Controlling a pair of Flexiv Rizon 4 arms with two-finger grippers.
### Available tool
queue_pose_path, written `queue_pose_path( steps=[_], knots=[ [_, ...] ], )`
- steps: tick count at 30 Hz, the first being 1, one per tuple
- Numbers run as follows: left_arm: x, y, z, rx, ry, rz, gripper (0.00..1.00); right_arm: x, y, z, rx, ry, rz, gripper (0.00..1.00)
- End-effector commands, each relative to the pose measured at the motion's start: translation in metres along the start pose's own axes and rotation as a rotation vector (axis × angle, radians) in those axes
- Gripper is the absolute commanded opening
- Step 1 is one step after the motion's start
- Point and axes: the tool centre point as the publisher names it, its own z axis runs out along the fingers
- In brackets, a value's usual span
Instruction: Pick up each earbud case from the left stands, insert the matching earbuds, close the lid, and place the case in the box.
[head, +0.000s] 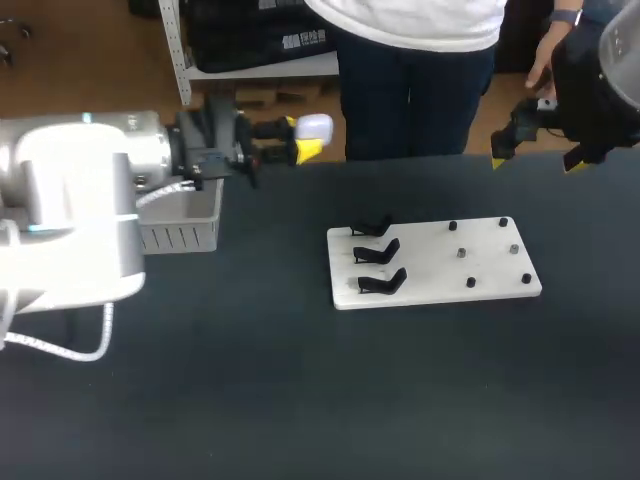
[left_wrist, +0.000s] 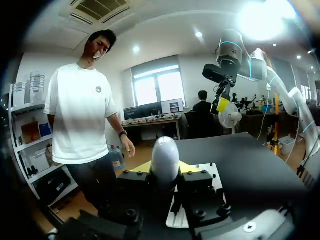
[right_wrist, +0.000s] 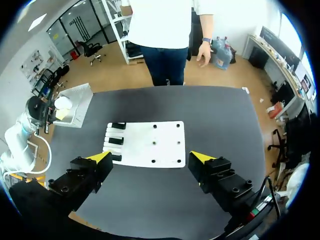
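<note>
We work over a dark, matte desk (head: 300, 400). A white board (head: 430, 270) lies flat on it, a little right of the middle. Three black stands (head: 378, 253) sit in a column along the board's left edge, and small dark pegs (head: 461, 252) dot the rest of it. A grey box (head: 185, 235) with slotted walls stands at the desk's far left, partly hidden under our left arm (head: 80, 190).

Our left tool (head: 298, 138) hangs above the desk's far edge, just right of the box and well apart from the board. It is clamped on the earbud case (head: 315, 127), a pale, rounded, egg-like shape. In the left wrist view the earbud case (left_wrist: 165, 157) sits squarely between the two fingers, with one yellow tip (left_wrist: 142, 167) showing on each side of it. Its long axis runs along the fingers. Its rounded end points out past the tips, away from the wrist, and lies roughly level in the head view. We cannot tell how its lid stands.

Our right tool (head: 535, 160) hangs over the desk's far right corner with its fingers spread wide and nothing between them. In its own wrist view the right tool (right_wrist: 151, 158) looks down on the board (right_wrist: 150, 145).
</note>
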Motion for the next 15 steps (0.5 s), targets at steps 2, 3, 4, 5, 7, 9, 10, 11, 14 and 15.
queue_pose_path(
  steps=[2, 3, 4, 5, 7, 9, 10, 11, 14, 15],
  knots=[
    [0.027, 0.039, -0.102, -0.091, 0.036, 0.001, 0.00, 0.005, 0.000, 0.000, 0.003, -0.151, 0.003, 1.00],
    [0.035, 0.051, -0.115, -0.118, 0.024, -0.019, 0.00, 0.005, 0.000, 0.000, 0.003, -0.151, 0.003, 1.00],
    [0.040, 0.060, -0.124, -0.132, 0.036, -0.015, 0.00, 0.005, 0.000, 0.000, 0.003, -0.151, 0.003, 1.00],
    [0.045, 0.069, -0.131, -0.148, 0.053, -0.015, 0.00, 0.005, 0.000, 0.000, 0.003, -0.151, 0.003, 1.00],
    [0.058, 0.086, -0.143, -0.174, 0.082, -0.040, 0.00, 0.005, 0.000, 0.000, 0.003, -0.151, 0.003, 1.00],
    [0.072, 0.101, -0.150, -0.185, 0.108, -0.068, 0.00, 0.005, 0.000, 0.000, 0.003, -0.151, 0.003, 1.00],
    [0.080, 0.108, -0.153, -0.191, 0.110, -0.084, 0.00, 0.005, 0.000, 0.000, 0.003, -0.151, 0.003, 1.00],
    [0.088, 0.114, -0.155, -0.200, 0.123, -0.097, 0.00, 0.005, 0.000, 0.000, 0.003, -0.151, 0.003, 1.00],
    [0.112, 0.126, -0.160, -0.240, 0.136, -0.143, 0.00, 0.005, 0.000, 0.000, 0.003, -0.151, 0.003, 1.00],
    [0.120, 0.129, -0.161, -0.248, 0.144, -0.152, 0.00, 0.005, 0.000, 0.000, 0.003, -0.151, 0.003, 1.00]
  ],
)
